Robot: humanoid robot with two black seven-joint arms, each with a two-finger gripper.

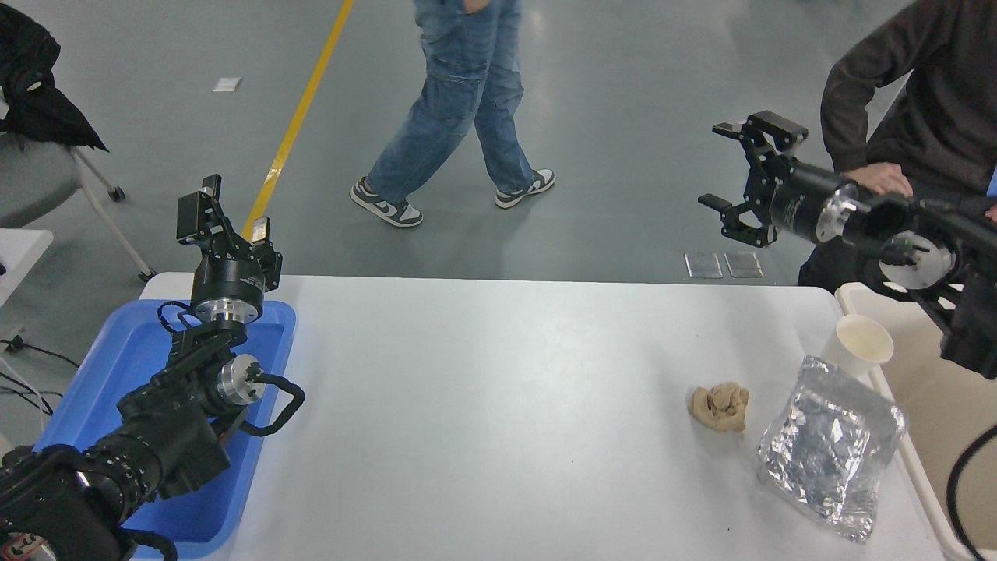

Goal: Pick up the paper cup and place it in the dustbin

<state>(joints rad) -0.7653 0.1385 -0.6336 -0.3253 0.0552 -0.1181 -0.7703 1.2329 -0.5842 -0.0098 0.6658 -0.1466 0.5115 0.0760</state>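
Observation:
The paper cup [860, 345] stands upright on the white table [498, 405] near its right edge, small, white, with a cream inside. Just right of it is the cream-beige dustbin [927, 421], cut off by the picture's right edge. My right gripper [732, 167] is open and empty, raised high beyond the table's far edge, above and left of the cup. The left gripper [226, 214] is parked over the blue tray at the far left, open and empty.
A crumpled brown paper wad [720, 405] and a crinkled silver foil bag [829, 444] lie in front of the cup. A blue tray [136, 366] sits at the left. One person walks past the far side; another sits at the top right.

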